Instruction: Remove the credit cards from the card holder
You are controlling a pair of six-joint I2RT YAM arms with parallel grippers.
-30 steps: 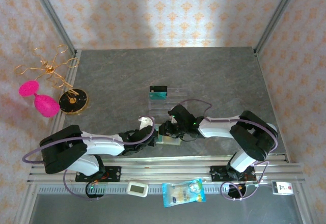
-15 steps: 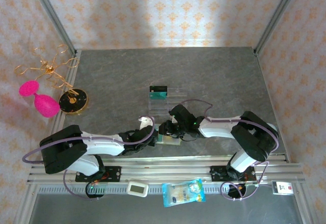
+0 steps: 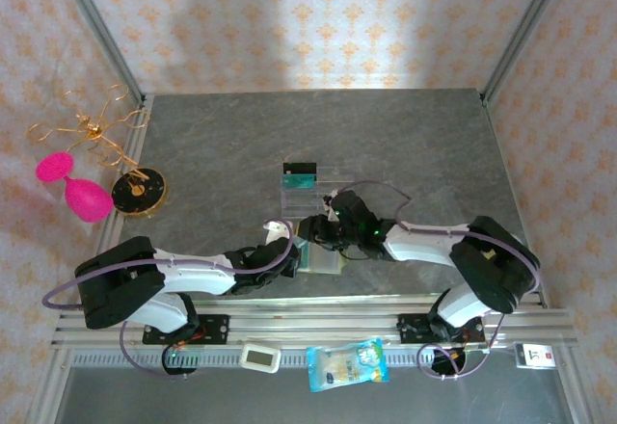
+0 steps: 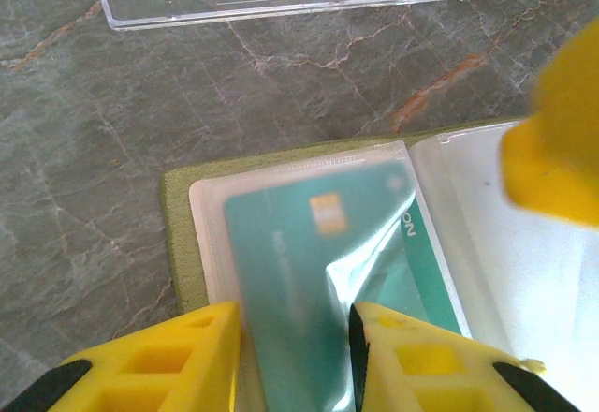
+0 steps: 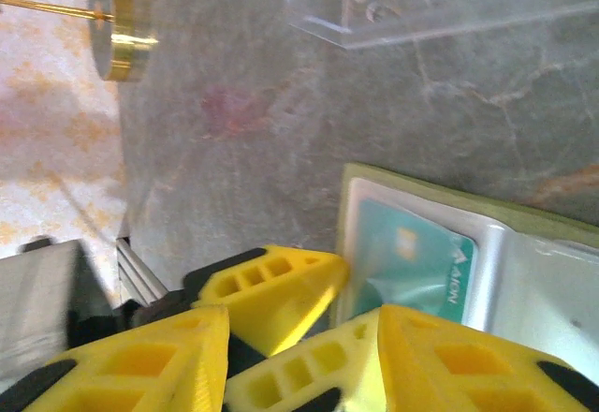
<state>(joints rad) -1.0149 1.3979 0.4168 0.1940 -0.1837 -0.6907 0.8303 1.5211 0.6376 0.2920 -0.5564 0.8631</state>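
The card holder [image 4: 182, 243] lies open and flat on the surface [image 4: 94, 150], near its front edge and between the two arms. A teal credit card [image 4: 309, 262] sits under the clear pocket of its left leaf. From the left wrist, that card lies straight ahead of the left tool [image 4: 295, 323]. Its near end runs in between the two yellow fingers, and its long axis points away from the tool, roughly in line with the reach and leaning a little to the left. The left tool's jaws stand partly apart over that near end. Whether they pinch the card, the pocket film or nothing I cannot tell, though the film is creased just beside the right finger. The right tool [image 5: 299, 337] reaches in from the opposite side, jaws spread and holding nothing, with one finger over the holder's right leaf. The left arm is the nearer to the card, so I judge the pull to be its job, drawn back along the card's long axis. The right tool is raised clear of the holder. A second credit card [image 3: 301, 175] rests at the far left corner of the clear tray [image 3: 323, 193], just beyond the holder
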